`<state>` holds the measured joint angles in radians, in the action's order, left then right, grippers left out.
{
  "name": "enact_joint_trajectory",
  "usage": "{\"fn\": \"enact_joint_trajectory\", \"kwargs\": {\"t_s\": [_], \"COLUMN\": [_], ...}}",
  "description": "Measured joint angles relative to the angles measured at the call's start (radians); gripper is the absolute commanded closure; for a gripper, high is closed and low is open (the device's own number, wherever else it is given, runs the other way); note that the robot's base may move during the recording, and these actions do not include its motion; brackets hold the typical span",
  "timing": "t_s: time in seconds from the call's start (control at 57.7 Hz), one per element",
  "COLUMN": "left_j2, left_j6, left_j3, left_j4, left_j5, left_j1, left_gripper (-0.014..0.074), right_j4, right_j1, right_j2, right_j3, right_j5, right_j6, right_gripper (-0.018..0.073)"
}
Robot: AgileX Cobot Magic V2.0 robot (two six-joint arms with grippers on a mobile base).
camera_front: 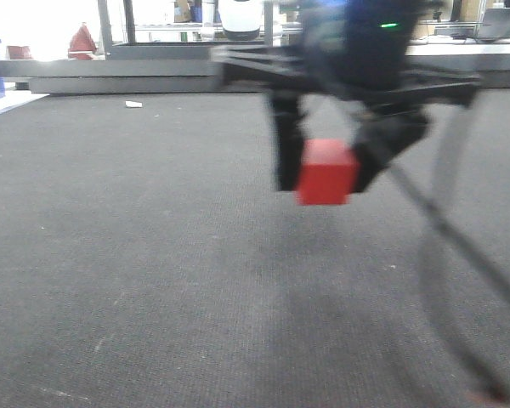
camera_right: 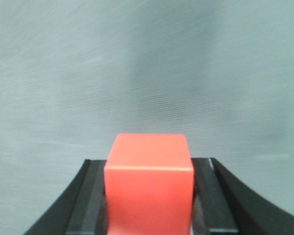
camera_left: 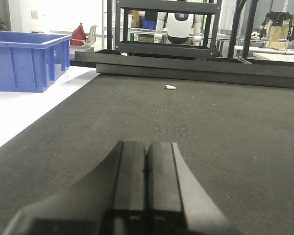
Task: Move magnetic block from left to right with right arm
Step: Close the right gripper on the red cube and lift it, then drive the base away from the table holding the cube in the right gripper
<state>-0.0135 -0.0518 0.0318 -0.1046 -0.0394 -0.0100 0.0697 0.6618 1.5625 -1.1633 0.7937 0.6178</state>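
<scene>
The magnetic block [camera_front: 326, 172] is a plain red cube held off the dark carpet, right of centre in the front view. My right gripper [camera_front: 327, 174] is shut on it, one black finger on each side. In the right wrist view the magnetic block [camera_right: 149, 181] fills the gap between the two fingers [camera_right: 88, 205] of the right gripper [camera_right: 149, 171], with blurred grey carpet beyond. My left gripper [camera_left: 147, 152] is shut with nothing in it, its fingers pressed together well above the carpet.
A blue plastic bin [camera_left: 27, 58] stands on the white floor at the left. A small white scrap [camera_left: 170, 87] lies on the carpet [camera_left: 210, 127] ahead. A black metal rack [camera_left: 166, 29] and low platform edge [camera_left: 196, 66] close off the far side.
</scene>
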Motion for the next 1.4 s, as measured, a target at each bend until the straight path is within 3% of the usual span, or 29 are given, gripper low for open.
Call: {"fn": "enact_joint_trajectory", "kwargs": {"t_s": [0.277, 0.52, 0.884, 1.127, 1.404], "left_j2": [0.0, 0.0, 0.0, 0.0, 0.0], "left_j6": [0.0, 0.0, 0.0, 0.0, 0.0], "left_j3": [0.0, 0.0, 0.0, 0.0, 0.0], "left_j4": [0.0, 0.0, 0.0, 0.0, 0.0], "left_j5": [0.0, 0.0, 0.0, 0.0, 0.0], "left_j1": [0.0, 0.0, 0.0, 0.0, 0.0], "left_gripper": [0.0722, 0.0722, 0.0722, 0.0722, 0.0722], "right_j4": [-0.07, -0.128, -0.132, -0.126, -0.052], "right_j1": [-0.212, -0.383, -0.567, -0.583, -0.583], "right_j2": [-0.29, -0.513, -0.769, -0.954, -1.211], "right_j3": [0.294, 0.454, 0.607, 0.757, 0.87], "right_j5": [-0.221, -0.403, -0.592, -0.696, -0.706], "right_j6": [-0.301, -0.553, -0.584, -0.59, -0.59], "right_gripper": [0.0213, 0.0213, 0.0213, 0.0213, 0.0213]}}
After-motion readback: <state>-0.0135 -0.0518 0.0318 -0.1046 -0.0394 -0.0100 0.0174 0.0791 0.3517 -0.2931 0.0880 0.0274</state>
